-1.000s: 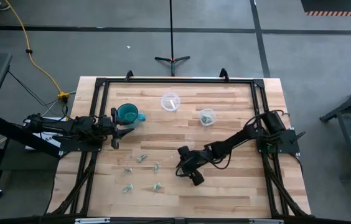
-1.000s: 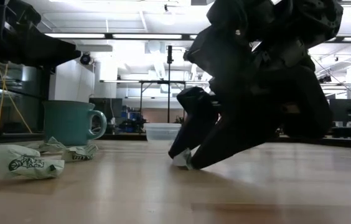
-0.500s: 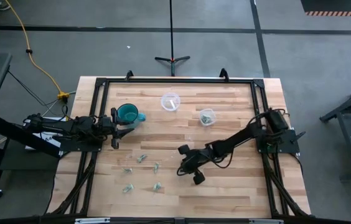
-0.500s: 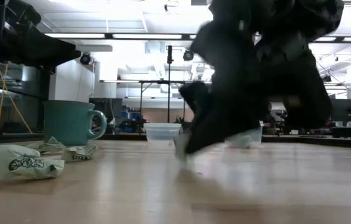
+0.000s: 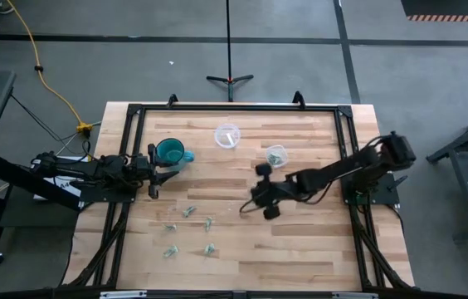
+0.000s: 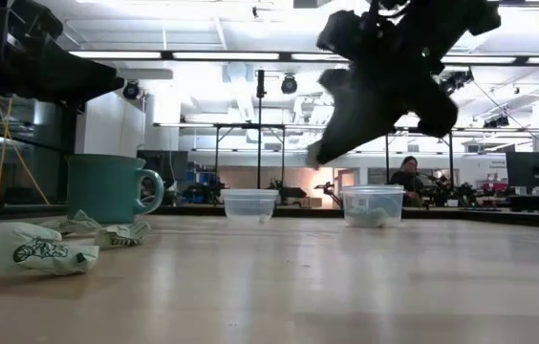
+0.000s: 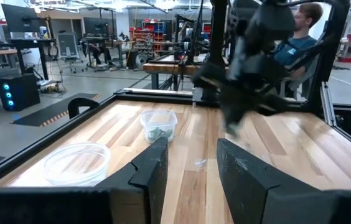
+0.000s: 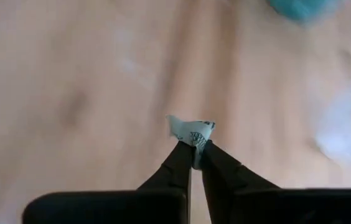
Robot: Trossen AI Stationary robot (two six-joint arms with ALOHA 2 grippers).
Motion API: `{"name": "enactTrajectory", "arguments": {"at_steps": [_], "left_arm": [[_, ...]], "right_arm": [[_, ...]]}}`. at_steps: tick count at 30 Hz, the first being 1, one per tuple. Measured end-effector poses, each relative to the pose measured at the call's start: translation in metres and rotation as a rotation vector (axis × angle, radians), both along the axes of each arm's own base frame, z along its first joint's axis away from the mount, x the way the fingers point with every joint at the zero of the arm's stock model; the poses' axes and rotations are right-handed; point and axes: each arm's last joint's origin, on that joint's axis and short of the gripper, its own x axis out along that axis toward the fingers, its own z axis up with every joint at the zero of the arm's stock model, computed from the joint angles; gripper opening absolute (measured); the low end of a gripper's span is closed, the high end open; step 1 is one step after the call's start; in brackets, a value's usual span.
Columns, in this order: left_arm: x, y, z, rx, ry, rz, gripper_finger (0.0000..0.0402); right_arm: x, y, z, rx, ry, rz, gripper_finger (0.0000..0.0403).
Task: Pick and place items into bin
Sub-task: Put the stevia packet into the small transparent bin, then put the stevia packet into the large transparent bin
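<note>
My right gripper [image 5: 247, 208] hangs above the middle of the table, shut on one small crumpled green-and-white item [image 8: 191, 132]. The low view also shows that item [image 6: 314, 153] well above the wood. Several more items [image 5: 188, 212] lie on the table's near left part, and two of them lie close by in the low view [image 6: 35, 248]. Two clear bins stand farther back, one with a small white strip inside [image 5: 227, 135] and one holding pieces [image 5: 276, 156]. My left gripper [image 5: 153, 170] waits open beside the teal mug [image 5: 170, 152]. My right gripper pinches the item between its two fingertips [image 8: 182, 155], by the item's lower edge [image 8: 193, 144]. Most of the piece sticks out past the tips. The fingers slant down from the table's right side. The item is lifted clear of the table.
The black frame rail [image 5: 234, 108] runs around the table. In the left wrist view the two bins [image 7: 159, 124] [image 7: 76, 163] stand ahead of my left fingers, with a loose piece [image 7: 200, 163] on the wood. A person [image 7: 300, 37] sits beyond the table.
My right gripper has risen from the table with the item between its fingers and gone toward the far right, nearer the bin that holds pieces. The item, on the wood a second ago, now hangs clear.
</note>
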Motion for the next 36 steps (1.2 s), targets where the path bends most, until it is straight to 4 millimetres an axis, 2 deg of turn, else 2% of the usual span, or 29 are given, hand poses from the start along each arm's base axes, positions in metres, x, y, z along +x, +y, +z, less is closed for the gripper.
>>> {"name": "enactTrajectory", "arguments": {"at_steps": [5,9,16,19,23,27,30,33,36], "left_arm": [[0.000,0.000,0.000,0.000,0.000,0.000,0.0172],[0.000,0.000,0.000,0.000,0.000,0.000,0.0172],[0.000,0.000,0.000,0.003,0.001,0.000,0.0172],[0.000,0.000,0.000,0.004,0.001,0.000,0.0172],[0.000,0.000,0.000,0.004,0.000,0.000,0.0172],[0.000,0.000,0.000,0.004,0.001,0.000,0.0172],[0.000,0.000,0.000,0.004,0.001,0.000,0.0172],[0.000,0.000,0.000,0.004,0.001,0.000,0.0172],[0.000,0.000,0.000,0.004,0.001,0.000,0.0172]], "right_arm": [[-0.021,-0.030,0.017,-0.124,0.065,-0.222,0.0009],[-0.035,-0.056,0.022,-0.177,0.131,-0.391,0.0018],[-0.038,-0.089,0.017,-0.040,0.207,-0.451,0.0011],[-0.041,-0.102,0.017,-0.027,0.204,-0.526,0.0037],[-0.045,-0.113,0.016,-0.013,0.232,-0.564,0.0091],[-0.043,-0.120,0.016,0.083,0.220,-0.524,0.0139],[-0.033,-0.121,0.017,0.175,0.108,-0.392,0.0159],[-0.027,-0.116,0.018,0.266,-0.073,-0.185,0.0162],[-0.033,-0.118,0.022,0.325,-0.260,-0.071,0.0147]]}}
